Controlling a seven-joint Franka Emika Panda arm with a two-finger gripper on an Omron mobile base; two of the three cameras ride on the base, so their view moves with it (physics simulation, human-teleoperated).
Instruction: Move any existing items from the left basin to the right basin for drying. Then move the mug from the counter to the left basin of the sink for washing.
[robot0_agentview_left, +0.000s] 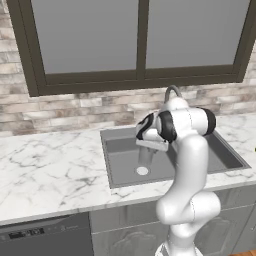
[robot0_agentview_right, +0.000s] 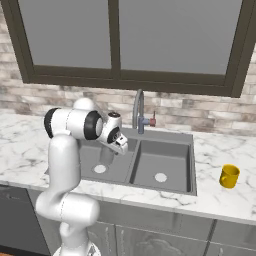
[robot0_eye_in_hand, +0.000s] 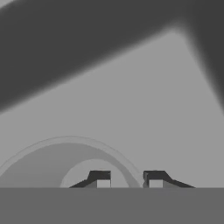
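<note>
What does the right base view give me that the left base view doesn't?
Right base view: the yellow mug on the counter right of the sink, plus the narrower basin's drain. Left base view: the long counter stretch left of the sink. Both: the tumbler in the wider basin, end effector above it.

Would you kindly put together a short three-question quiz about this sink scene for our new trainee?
1. True or false: the mug stands inside the sink.
2. Which basin is the gripper over: A) left basin, B) right basin?
3. What see-through item stands under the hand, near the drain?

Key: 1 false, it is on the counter; 2 A; 3 the tumbler.
</note>
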